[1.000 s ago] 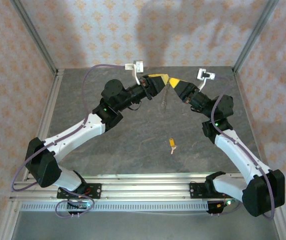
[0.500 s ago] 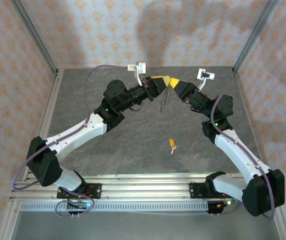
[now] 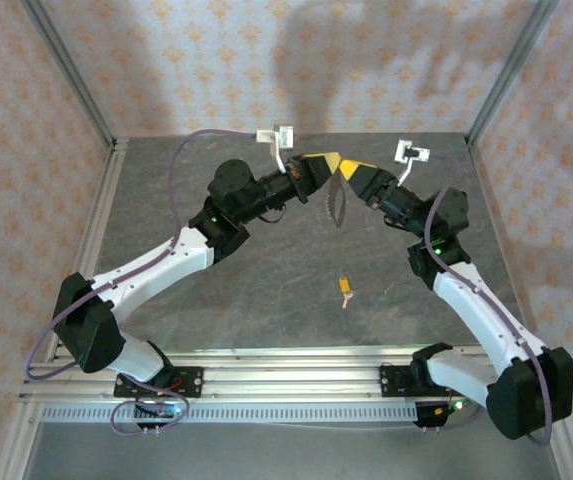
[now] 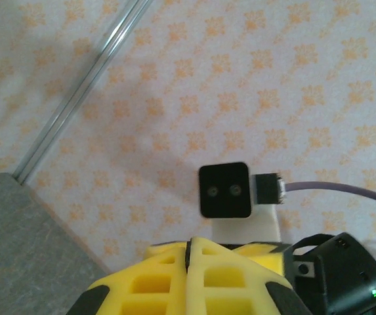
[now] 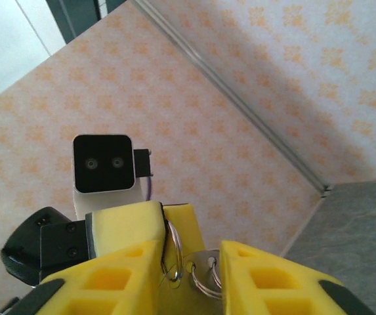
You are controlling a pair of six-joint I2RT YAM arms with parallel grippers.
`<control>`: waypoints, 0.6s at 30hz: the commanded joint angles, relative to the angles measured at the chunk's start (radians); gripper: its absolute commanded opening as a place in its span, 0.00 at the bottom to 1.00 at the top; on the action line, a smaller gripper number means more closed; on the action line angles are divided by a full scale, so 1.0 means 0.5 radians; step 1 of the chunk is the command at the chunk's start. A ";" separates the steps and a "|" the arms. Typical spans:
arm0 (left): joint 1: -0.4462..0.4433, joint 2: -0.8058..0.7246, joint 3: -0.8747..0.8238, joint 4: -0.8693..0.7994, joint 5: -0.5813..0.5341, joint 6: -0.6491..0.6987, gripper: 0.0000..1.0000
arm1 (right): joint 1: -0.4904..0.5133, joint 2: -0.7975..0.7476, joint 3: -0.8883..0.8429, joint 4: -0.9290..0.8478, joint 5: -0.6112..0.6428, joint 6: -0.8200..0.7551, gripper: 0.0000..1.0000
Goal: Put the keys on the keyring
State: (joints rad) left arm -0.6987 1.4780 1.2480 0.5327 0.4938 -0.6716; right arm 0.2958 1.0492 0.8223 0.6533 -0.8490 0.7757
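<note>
Just below left gripper (image 3: pixel 332 162) hangs keyring (image 3: pixel 336 204); key (image 3: pixel 345 288) lies well apart

The key (image 3: pixel 345 288), lower centre of the overhead view, is too small to read. The keyring (image 3: pixel 334 205) hangs as a thin blur, its top hidden between the fingertips. The left gripper (image 4: pixel 189 256) runs off the bottom edge, and a finger partly hides the keyring's loops in the right wrist view.

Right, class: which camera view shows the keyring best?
Right wrist: the keyring appears close up, its wire loops distinct between the fingers of the right gripper. The top external view gives a tiny dark hanging loop, details lost.
</note>
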 commanded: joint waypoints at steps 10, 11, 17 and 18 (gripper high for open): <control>0.090 -0.082 0.314 -0.443 0.404 0.401 0.00 | -0.240 -0.191 0.071 -0.287 -0.162 -0.220 0.32; 0.101 -0.074 0.334 -0.470 0.433 0.414 0.00 | -0.244 -0.187 0.073 -0.275 -0.188 -0.217 0.32; 0.135 -0.028 0.443 -0.584 0.609 0.461 0.00 | -0.250 -0.154 0.111 -0.168 -0.383 -0.174 0.32; 0.136 -0.016 0.459 -0.599 0.636 0.467 0.00 | -0.250 -0.144 0.123 -0.151 -0.417 -0.160 0.33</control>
State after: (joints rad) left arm -0.6384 1.4765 1.4246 0.2569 0.7288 -0.4763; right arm 0.1757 0.9718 0.8341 0.5049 -0.9714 0.6868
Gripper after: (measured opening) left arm 0.043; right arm 0.325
